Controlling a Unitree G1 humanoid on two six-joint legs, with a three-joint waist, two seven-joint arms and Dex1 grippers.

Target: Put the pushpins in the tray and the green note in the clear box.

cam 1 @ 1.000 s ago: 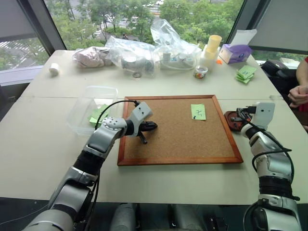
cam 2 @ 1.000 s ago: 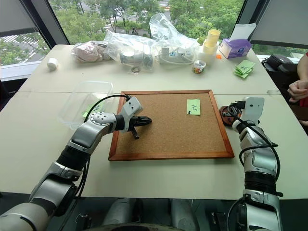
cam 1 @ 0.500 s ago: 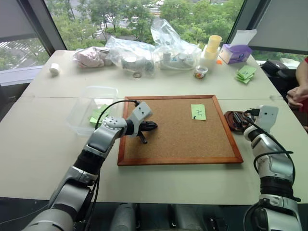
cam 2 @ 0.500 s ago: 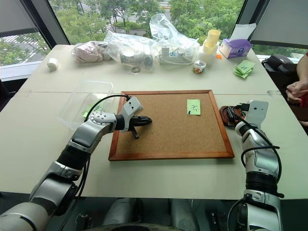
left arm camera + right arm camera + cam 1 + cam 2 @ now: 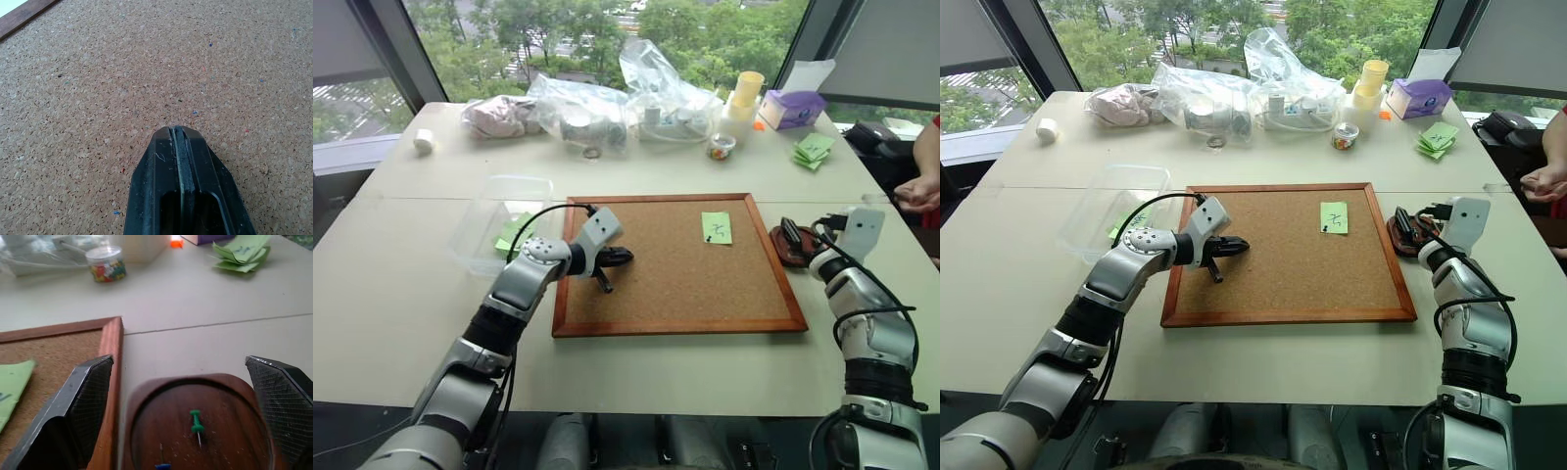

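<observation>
The right tool (image 5: 188, 406), clamped low over the tray (image 5: 790, 247) a second earlier, had sprung wide, a green pushpin (image 5: 196, 421) lying in the tray between its fingers. The left tool (image 5: 619, 258) stayed clenched, angled down over the corkboard (image 5: 675, 294). The note (image 5: 716, 227) remained pinned there; the clear box (image 5: 499, 220) sat left on the counter (image 5: 411, 284).
</observation>
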